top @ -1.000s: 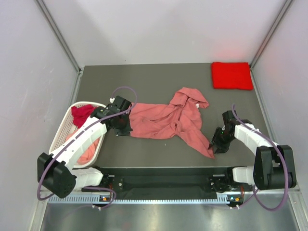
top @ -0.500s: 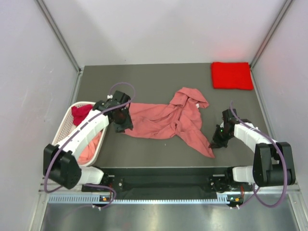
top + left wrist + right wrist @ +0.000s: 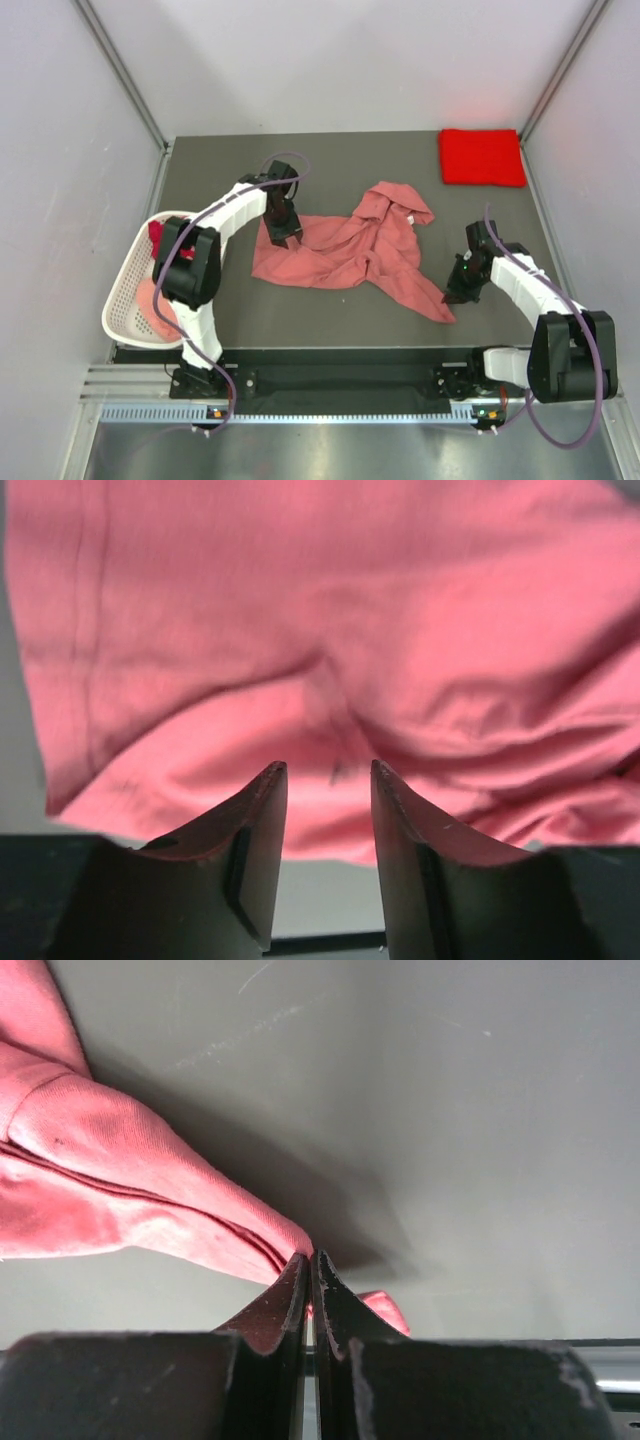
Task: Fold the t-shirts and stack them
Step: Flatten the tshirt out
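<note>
Item 1. Left claw point(image 3: 325, 770), upper centre-left of the top view point(image 3: 291, 238). We record it as released: in its wrist view the two dark fingers point(image 3: 258, 820) stand apart with nothing between them. It sits over the left part of item 3; we cannot tell whether it touches the cloth.

Item 2. Right claw point(image 3: 308, 1257), right of centre in the top view point(image 3: 452, 295). We record it as clenched, its fingers pressed together on the lower right tip of item 3, with a scrap of pink showing just past them.

Item 3. Salmon-pink cloth t-shirt point(image 3: 340, 250), crumpled and unfolded across the middle of the top view. It fills most of the left wrist view point(image 3: 320, 630) and enters the right wrist view from the left point(image 3: 120, 1160). One tail tapers down to the right into item 2.

Item 4. Dark grey bench point(image 3: 350, 165), carrying items 3, 5 and 6.

Item 5. Bright red cloth t-shirt point(image 3: 481, 157), folded into a neat rectangle, upper right corner of the bench, well apart from item 3.

Item 6. White slotted plastic basket point(image 3: 118, 300), left edge of the frame. We note inside it dark crimson cloth point(image 3: 157, 235) at the upper end and paler pink cloth point(image 3: 150, 308) below, both partly hidden by the left arm.
</note>
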{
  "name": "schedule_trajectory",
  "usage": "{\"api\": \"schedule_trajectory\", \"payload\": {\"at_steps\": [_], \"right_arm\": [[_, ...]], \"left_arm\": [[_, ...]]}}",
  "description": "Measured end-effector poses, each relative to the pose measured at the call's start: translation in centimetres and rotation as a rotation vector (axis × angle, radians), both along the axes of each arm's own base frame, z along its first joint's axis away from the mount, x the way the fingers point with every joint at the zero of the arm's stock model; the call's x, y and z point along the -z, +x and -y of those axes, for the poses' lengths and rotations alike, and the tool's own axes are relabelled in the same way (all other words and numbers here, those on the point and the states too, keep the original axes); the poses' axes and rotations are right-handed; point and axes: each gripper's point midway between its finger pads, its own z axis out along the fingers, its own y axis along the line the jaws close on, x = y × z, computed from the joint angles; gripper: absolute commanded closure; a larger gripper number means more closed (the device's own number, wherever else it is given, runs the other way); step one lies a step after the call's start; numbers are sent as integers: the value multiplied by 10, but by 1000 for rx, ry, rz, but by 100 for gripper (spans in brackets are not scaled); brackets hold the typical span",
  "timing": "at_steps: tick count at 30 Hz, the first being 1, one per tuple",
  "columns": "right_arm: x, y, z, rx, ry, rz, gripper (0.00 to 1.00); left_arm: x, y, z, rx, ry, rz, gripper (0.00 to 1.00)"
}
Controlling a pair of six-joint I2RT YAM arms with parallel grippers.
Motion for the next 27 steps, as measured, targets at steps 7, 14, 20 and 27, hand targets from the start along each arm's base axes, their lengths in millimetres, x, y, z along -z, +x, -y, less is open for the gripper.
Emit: {"api": "schedule_trajectory", "payload": {"at_steps": [7,14,20,27], "right_arm": [[0,-2,-1,-6,7,-6,100],[2,-3,-2,-11,12,-18,100],[2,-3,-4,-14,21,-21,100],[2,-4,-4,-21,21,-23,100]], "left_arm": [[15,23,5,-7,23,-5,57],[25,27,-6,-35,94,-10,63],[27,28,-7,-49,103,-4,76],[34,30,-6,-40,104,-10,73]]}}
